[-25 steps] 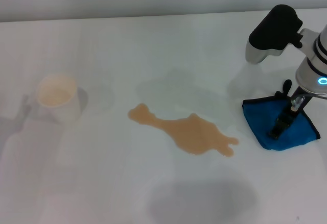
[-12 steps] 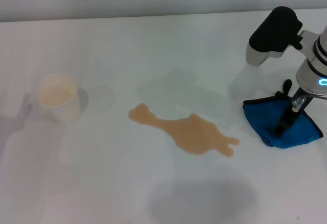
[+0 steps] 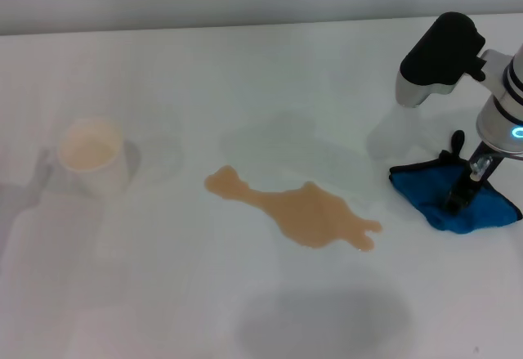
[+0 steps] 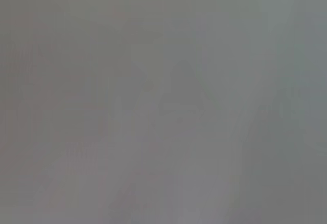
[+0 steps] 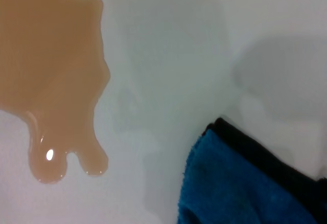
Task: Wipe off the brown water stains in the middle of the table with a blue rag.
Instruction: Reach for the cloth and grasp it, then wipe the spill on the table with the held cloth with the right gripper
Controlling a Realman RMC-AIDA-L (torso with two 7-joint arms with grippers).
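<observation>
White and smooth, the table (image 3: 245,81) fills the head view under a pale wall strip along its far edge.

Brown water stains (image 3: 298,210): one light tan puddle, elongated, with lobed edges and two short drips at the end nearest the right gripper (image 3: 459,199). It lies to that gripper's left, near but apart from it. In the right wrist view the puddle (image 5: 48,76) is glossy, with a small highlight in one drip, and bare table separates it from the cloth.

Blue rag (image 3: 452,197): bright blue, soft, black edging showing along its far side, a small black loop standing up at the far corner. It is bunched and partly folded rather than flat, and sits directly under the right gripper. The right wrist view shows its nearest corner (image 5: 240,183), blue pile with a black hem.

Right gripper: dark fingers point down into the rag's middle and touch the cloth, still closing on a fold of it (the contact point itself is partly hidden by the fabric). The arm stands behind and above it.

Left gripper: not in the head view; the left wrist view is a uniform grey blur, nothing identifiable.

Paper cup (image 3: 91,156): white, upright, well to the left of the right gripper, beyond the puddle.
</observation>
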